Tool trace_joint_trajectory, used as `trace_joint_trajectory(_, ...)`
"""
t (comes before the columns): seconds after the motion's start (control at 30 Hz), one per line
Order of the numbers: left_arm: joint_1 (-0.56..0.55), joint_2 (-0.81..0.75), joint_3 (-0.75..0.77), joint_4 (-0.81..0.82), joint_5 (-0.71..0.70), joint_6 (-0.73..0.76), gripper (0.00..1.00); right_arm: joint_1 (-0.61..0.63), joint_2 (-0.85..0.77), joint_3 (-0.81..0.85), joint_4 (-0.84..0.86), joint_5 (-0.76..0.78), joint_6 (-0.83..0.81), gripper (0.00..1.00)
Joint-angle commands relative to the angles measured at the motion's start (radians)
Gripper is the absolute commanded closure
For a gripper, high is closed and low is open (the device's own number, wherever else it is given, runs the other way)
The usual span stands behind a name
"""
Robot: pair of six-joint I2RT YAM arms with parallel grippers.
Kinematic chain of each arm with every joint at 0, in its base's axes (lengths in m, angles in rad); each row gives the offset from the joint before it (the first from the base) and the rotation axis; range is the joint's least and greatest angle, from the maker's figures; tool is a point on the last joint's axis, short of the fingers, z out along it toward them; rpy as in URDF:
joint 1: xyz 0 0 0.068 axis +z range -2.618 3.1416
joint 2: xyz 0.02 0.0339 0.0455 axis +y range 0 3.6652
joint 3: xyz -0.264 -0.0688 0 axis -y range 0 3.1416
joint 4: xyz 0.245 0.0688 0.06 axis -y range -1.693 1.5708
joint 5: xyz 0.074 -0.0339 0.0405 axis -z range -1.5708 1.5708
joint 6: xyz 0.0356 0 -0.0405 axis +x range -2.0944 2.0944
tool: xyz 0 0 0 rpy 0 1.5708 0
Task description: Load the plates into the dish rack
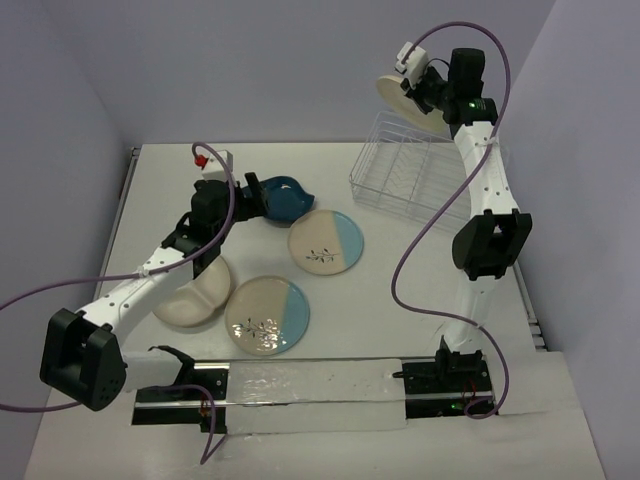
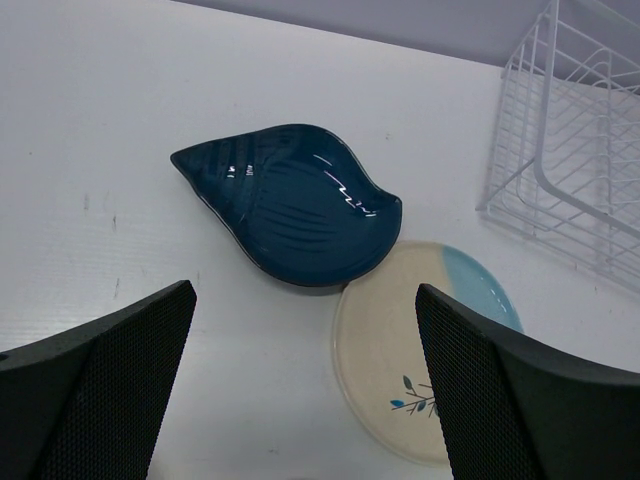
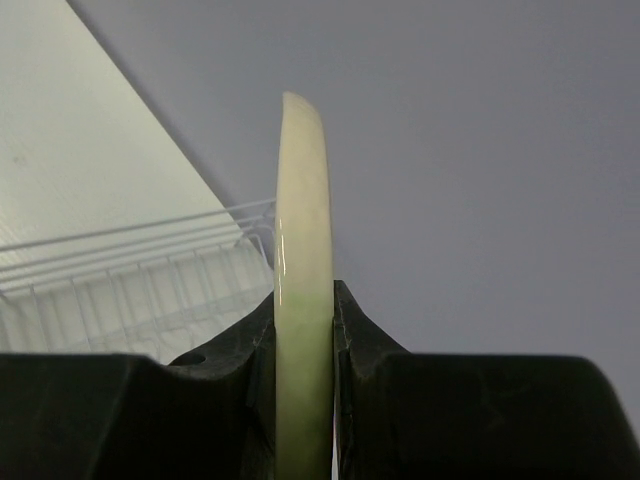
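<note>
My right gripper point(image 1: 422, 95) is shut on a cream and pale green plate point(image 1: 398, 100), held on edge high above the white wire dish rack point(image 1: 420, 178). In the right wrist view the plate's rim point(image 3: 303, 250) stands upright between the jaws, with the rack point(image 3: 120, 290) below. My left gripper point(image 1: 248, 200) is open and empty, just left of the dark blue leaf-shaped dish point(image 1: 282, 195), which shows in the left wrist view point(image 2: 295, 205). Two cream and pale blue plates point(image 1: 326, 241) point(image 1: 267, 314) and a cream divided plate point(image 1: 197, 292) lie flat on the table.
The left arm crosses over the divided plate. The blue dish overlaps the edge of the farther blue plate. The rack's wire corner point(image 2: 560, 150) is at the right of the left wrist view. A black rail point(image 1: 310, 385) runs along the near edge.
</note>
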Motion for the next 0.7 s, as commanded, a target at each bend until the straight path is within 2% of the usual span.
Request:
trace_joint_trajectory(0.0,0.009,0.029,0.053,0.011,0.028,0.024,0.01,0.009,-0.065,0.057,0.078,0.015,-0.059,1.00)
trace_joint_trajectory(0.1,0.010,0.046,0.047,0.029,0.049,0.022,0.01,0.008,-0.051,0.083,0.056,0.075,0.011,1.00)
trace_joint_trajectory(0.27,0.012,0.077,0.055,0.044,0.075,0.023,0.01,0.012,-0.087,-0.026,0.045,0.043,0.080,1.00)
trace_joint_trajectory(0.67,0.012,0.097,0.029,0.070,0.116,0.021,0.01,0.017,-0.111,-0.175,0.022,0.108,0.027,1.00)
